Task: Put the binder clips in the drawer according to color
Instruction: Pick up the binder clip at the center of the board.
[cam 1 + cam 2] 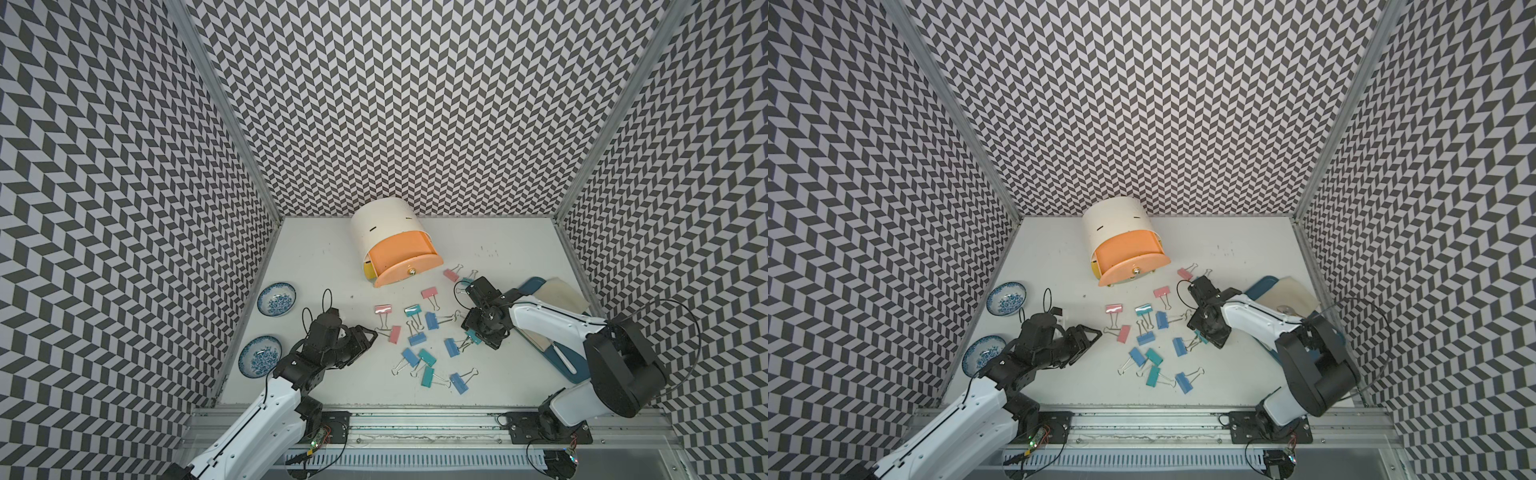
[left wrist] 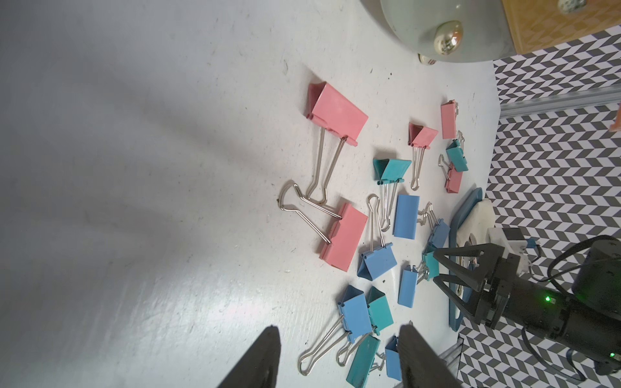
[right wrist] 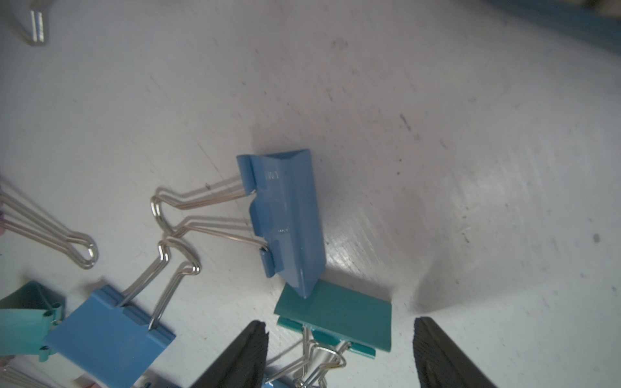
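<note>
Right gripper [image 3: 341, 321]: spread, empty. Teal clip [image 3: 349, 310] lies flat on the table [image 3: 470, 168] between its fingers, long axis finger to finger, handles toward the wrist. Blue clip [image 3: 289, 215] touches its far edge. Left gripper [image 2: 340, 329]: spread, empty, farther off.

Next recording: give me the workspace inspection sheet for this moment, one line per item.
Surface: white table, scuffed and speckled.
Job's things: binder clips in pink, teal and blue lie loose on the table in front of the orange drawer, which is pulled out; no clip seen in it.
Clutter: two blue-patterned bowls by the left arm; blue tray with a beige sheet under the right arm.
Grippers: left gripper open, empty; right gripper open, straddling a teal clip, not gripping.
Cables: black loops rise from both wrists.
Surroundings: chevron-patterned walls; metal rail at the front.
</note>
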Tool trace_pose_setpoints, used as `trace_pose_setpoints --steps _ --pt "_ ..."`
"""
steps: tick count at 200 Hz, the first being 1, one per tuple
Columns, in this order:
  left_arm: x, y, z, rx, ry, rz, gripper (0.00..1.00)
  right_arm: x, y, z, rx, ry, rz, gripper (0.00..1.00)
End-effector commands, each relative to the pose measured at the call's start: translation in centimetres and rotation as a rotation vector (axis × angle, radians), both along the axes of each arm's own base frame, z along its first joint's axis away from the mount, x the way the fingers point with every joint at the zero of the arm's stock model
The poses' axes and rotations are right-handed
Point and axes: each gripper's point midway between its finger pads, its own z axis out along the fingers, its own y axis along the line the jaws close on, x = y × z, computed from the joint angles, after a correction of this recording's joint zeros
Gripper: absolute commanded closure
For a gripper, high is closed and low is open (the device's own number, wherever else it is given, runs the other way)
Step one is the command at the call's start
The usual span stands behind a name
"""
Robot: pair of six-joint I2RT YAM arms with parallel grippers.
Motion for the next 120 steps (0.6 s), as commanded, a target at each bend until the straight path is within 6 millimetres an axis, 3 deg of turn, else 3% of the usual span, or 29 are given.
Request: trace_pose_setpoints --steps 1,72,120 --pt "0.5 0.3 1.2 0.007 -0.045 0.003 0.40 1.0 0.7 0.2 0.012 -0.025 -0.012 0.28" --pt "0.7 1.2 1.3 0.014 -0.054 0.013 0.40 0.9 0.6 -0.4 0.004 -0.013 -0.016 0.36" --pt "0.7 1.5 1.3 0.011 -0.057 0.019 0.39 0.1 0.5 -0.2 0.012 -0.021 -0.001 0.48"
